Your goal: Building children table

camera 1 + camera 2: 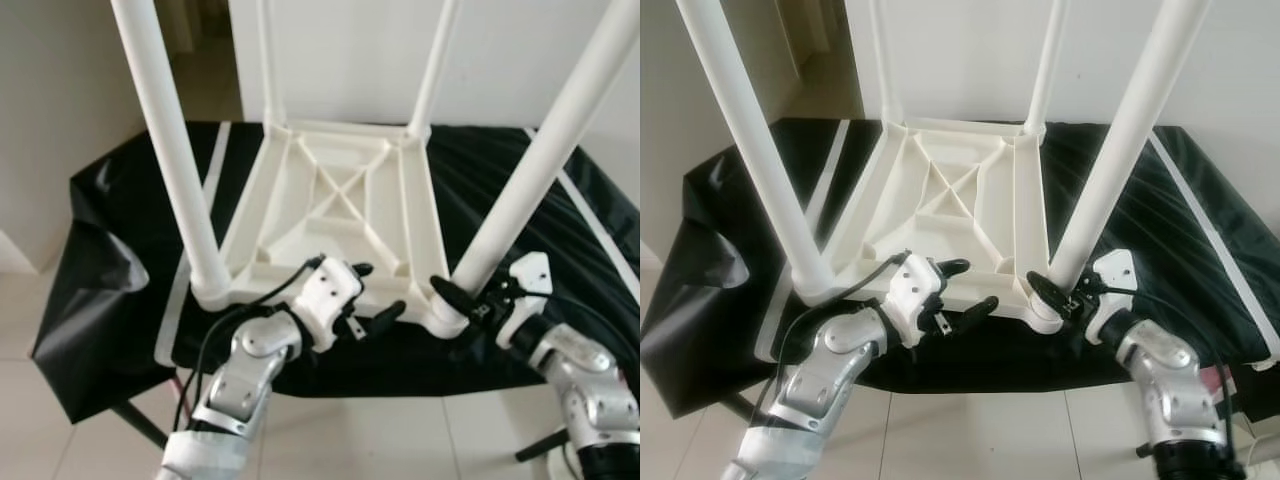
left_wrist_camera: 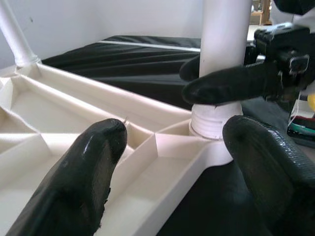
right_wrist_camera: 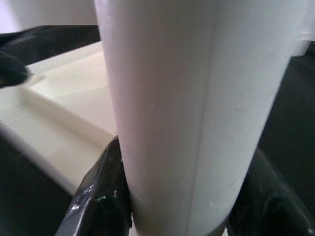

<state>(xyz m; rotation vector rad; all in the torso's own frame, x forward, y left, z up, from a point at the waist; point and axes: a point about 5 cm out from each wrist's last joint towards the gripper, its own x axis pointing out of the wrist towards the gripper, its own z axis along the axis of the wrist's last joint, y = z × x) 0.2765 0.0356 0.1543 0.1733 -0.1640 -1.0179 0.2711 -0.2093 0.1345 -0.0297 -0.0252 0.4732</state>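
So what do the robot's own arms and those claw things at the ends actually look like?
Both arms are jointed silver metal. The left arm has black cables looping along it to a white wrist block. The left end effector and the right end effector each have two long, rounded, glossy black fingers. The right arm also carries a white wrist block with dark fittings.

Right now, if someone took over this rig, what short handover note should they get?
Right gripper: shut around the base of the near right leg, at its corner socket.
Left gripper: open, fingers straddling the near edge of the upturned white tabletop.
The tabletop lies underside up on the black-covered surface.
Done: all four legs stand in their corners.
Left: probably seating or tightening the held leg; I can't tell how firm any leg is.
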